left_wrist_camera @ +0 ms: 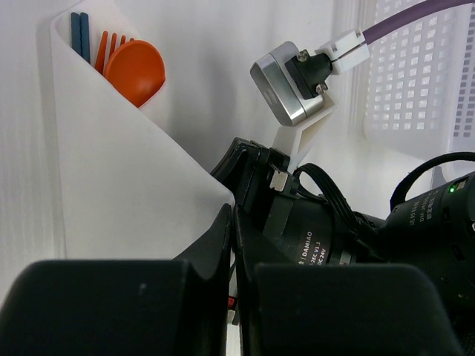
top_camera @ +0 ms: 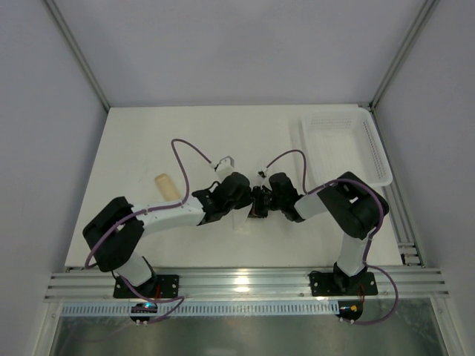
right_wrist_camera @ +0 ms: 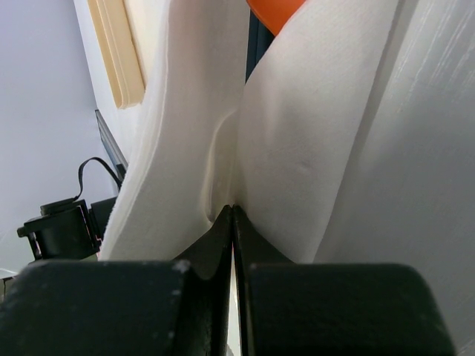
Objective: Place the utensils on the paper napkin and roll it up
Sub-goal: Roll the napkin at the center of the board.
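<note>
The white paper napkin (left_wrist_camera: 111,185) is folded over the utensils. An orange spoon (left_wrist_camera: 135,70), orange fork tines (left_wrist_camera: 106,50) and two dark blue pieces (left_wrist_camera: 79,35) stick out of its top. My left gripper (left_wrist_camera: 234,215) is shut, with the napkin's edge running into its tips. My right gripper (right_wrist_camera: 234,211) is shut on a pinched fold of the napkin (right_wrist_camera: 289,148), below an orange utensil (right_wrist_camera: 274,9). In the top view both grippers, left (top_camera: 247,202) and right (top_camera: 261,202), meet at mid-table and hide most of the napkin (top_camera: 241,221). A pale tan stick (top_camera: 166,185) lies apart to the left.
A white mesh basket (top_camera: 345,144) stands at the back right, close behind my right arm. Purple cables (top_camera: 185,159) loop above both wrists. The right wrist's camera block (left_wrist_camera: 289,93) hangs just ahead of my left gripper. The tan stick (right_wrist_camera: 119,52) lies on the bare table.
</note>
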Controlling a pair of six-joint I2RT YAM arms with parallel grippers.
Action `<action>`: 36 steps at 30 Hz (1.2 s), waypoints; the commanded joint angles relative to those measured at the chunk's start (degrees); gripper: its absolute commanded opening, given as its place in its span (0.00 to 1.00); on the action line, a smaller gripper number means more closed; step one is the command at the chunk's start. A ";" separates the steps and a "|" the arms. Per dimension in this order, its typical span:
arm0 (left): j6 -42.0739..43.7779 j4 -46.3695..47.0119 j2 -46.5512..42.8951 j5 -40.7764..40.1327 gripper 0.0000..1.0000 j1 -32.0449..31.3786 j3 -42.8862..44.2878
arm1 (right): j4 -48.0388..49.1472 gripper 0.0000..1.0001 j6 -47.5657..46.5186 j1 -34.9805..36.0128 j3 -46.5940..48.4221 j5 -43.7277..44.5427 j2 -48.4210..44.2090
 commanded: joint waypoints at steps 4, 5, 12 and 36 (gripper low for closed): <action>-1.94 3.57 2.51 4.83 0.00 -1.20 -2.13 | -9.10 0.04 -9.62 2.00 -0.22 8.63 2.11; -1.94 3.48 2.51 4.92 0.00 -1.20 -2.22 | -9.45 0.04 -9.71 2.00 -0.30 8.72 1.76; -1.86 3.74 2.25 5.97 0.00 -1.20 -3.18 | -10.68 0.04 -11.03 2.00 0.13 9.59 0.44; -1.94 4.45 1.20 7.91 0.00 -1.20 -3.71 | -11.57 0.04 -11.73 2.09 0.93 9.33 1.06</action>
